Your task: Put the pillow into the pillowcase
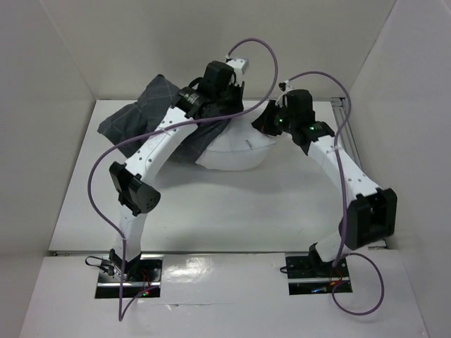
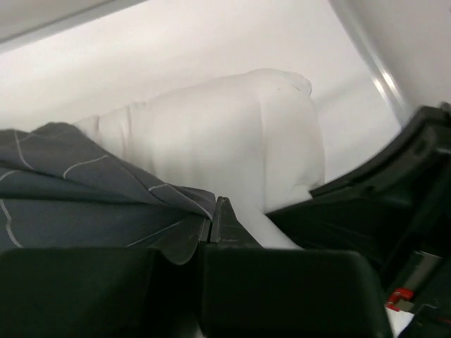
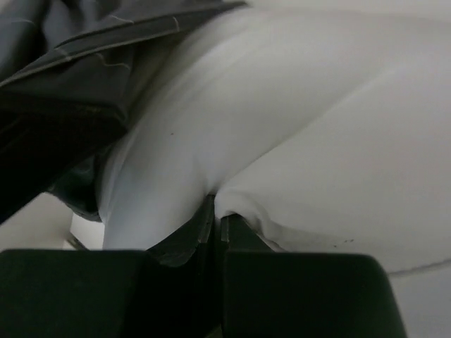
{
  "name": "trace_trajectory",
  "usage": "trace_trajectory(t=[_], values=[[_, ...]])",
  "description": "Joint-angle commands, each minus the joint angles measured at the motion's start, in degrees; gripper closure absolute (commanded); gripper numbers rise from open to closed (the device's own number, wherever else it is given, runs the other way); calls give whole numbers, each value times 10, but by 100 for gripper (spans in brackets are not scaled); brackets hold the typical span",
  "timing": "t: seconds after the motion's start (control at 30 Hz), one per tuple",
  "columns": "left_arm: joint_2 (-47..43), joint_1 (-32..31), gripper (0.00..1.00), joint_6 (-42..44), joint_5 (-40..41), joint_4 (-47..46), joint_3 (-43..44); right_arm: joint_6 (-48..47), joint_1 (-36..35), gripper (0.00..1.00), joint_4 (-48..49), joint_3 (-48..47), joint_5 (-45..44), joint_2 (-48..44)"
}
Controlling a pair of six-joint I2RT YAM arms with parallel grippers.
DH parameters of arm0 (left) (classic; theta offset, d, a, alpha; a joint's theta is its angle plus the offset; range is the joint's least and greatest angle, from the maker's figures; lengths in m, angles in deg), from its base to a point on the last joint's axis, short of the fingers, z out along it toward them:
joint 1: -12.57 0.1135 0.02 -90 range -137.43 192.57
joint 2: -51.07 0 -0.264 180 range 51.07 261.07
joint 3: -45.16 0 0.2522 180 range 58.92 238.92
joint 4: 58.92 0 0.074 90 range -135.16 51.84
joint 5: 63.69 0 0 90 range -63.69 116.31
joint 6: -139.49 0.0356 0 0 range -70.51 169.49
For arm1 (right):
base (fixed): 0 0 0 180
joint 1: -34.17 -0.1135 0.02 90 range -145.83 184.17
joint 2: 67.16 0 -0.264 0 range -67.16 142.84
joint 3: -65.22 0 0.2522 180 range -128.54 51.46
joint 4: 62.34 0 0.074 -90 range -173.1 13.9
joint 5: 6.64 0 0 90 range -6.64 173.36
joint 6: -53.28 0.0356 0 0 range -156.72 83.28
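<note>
The white pillow (image 1: pixel 236 151) lies at the back middle of the table, its left part inside the dark grey grid-patterned pillowcase (image 1: pixel 137 113). My left gripper (image 1: pixel 211 105) is shut on the pillowcase's open edge (image 2: pixel 169 211), over the pillow (image 2: pixel 225 141). My right gripper (image 1: pixel 271 121) is shut on a fold of the pillow (image 3: pixel 282 141) at its right end; the pillowcase (image 3: pixel 84 63) shows at the upper left of the right wrist view.
White walls close in the table at the back and both sides. A metal rail (image 1: pixel 345 120) runs along the right edge. The left arm's purple cable (image 1: pixel 264 53) loops above the pillow.
</note>
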Motion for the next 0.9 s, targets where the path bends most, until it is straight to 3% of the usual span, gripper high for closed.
trace_trajectory(t=[0.0,0.1,0.13,0.3,0.33,0.37,0.4,0.43,0.47,0.53,0.7,0.87], values=[[-54,-32,100,-64,-197,-130,-26,50,-44,100,75,48,10,-80],[-82,-27,100,-75,-197,-130,-77,68,-52,100,83,108,-33,-136],[-100,-27,100,-87,-202,-135,-121,77,-52,100,96,207,-39,-176],[-111,-27,100,-114,-238,-160,-187,70,-52,100,70,285,-90,-218],[-105,-27,94,-114,-258,-160,-187,53,-46,100,60,290,-96,-225],[-88,-27,66,-109,-267,-147,-168,42,-38,92,30,280,-103,-225],[-76,-27,51,-101,-267,-128,-145,31,-33,77,10,267,-120,-225],[-66,-27,38,-92,-267,-79,-116,14,-33,57,-11,249,-128,-225],[-53,-27,18,-73,-258,-55,-57,-16,-28,36,-51,213,-140,-225],[-53,-11,2,-48,-220,-2,0,-48,-28,10,-91,179,-168,-225],[-144,50,0,-29,-142,5,-45,-70,-33,1,-120,88,-162,-207],[-240,162,13,-40,-105,5,-143,-70,-98,0,-126,29,-173,-152]])
